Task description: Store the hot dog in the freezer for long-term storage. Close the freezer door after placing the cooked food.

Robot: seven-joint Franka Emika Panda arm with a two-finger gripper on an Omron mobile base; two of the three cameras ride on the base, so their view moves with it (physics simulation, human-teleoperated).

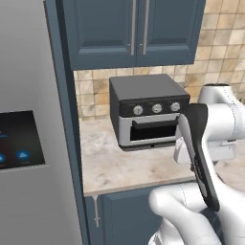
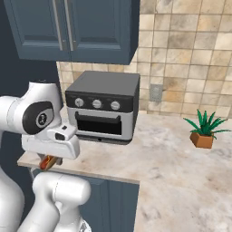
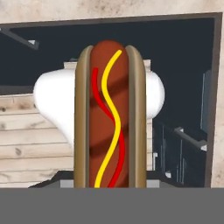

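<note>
Hot dog (image 3: 109,116) is clamped in the gripper (image 3: 109,186), jaws closed across its lower end, bun sides pressed by the fingers, the rest standing out ahead of the hand. In the right base view its end (image 2: 47,161) shows under the hand, off the front edge of the counter (image 2: 181,167). Toaster oven (image 1: 148,112) stands behind. Item judged light, soft and compressible; hold across the bun's flanks, moderate squeeze. Fingertip contact itself is cropped, apparently secure. Fridge door with touch screen (image 1: 21,139) lies left
</note>
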